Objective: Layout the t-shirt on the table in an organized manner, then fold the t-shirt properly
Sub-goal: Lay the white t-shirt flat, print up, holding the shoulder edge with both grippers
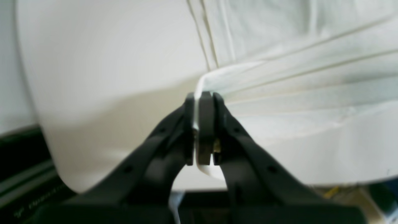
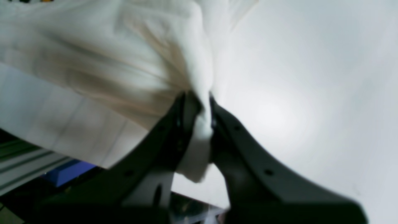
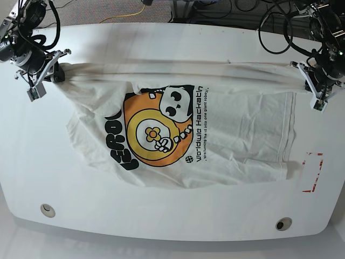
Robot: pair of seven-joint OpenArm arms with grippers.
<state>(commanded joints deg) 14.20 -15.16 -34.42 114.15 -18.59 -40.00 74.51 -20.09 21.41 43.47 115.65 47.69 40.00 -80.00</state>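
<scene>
Left gripper: black plastic jaws pinched shut on a thin folded edge of the soft cream cotton t-shirt; in the base view it sits at about 2 o'clock on the table, arm reaching in from the far edge.

Right gripper: black curved jaws clamped on a bunched wad of the same cloth; positioned at about 10 o'clock, wrist tilted outward.

T-shirt: spread across the centre of the large glossy white table, its far edge pulled into a taut band between the two grippers, the rest draped toward 6 o'clock with loose wrinkles. Graphic faces up: yellow-orange round cartoon with black lettering, turned sideways.

Table: curved edges, two round grommet holes near 7 and 5 o'clock, red-outlined rectangle mark near 4 o'clock, just beside the shirt's hem.
</scene>
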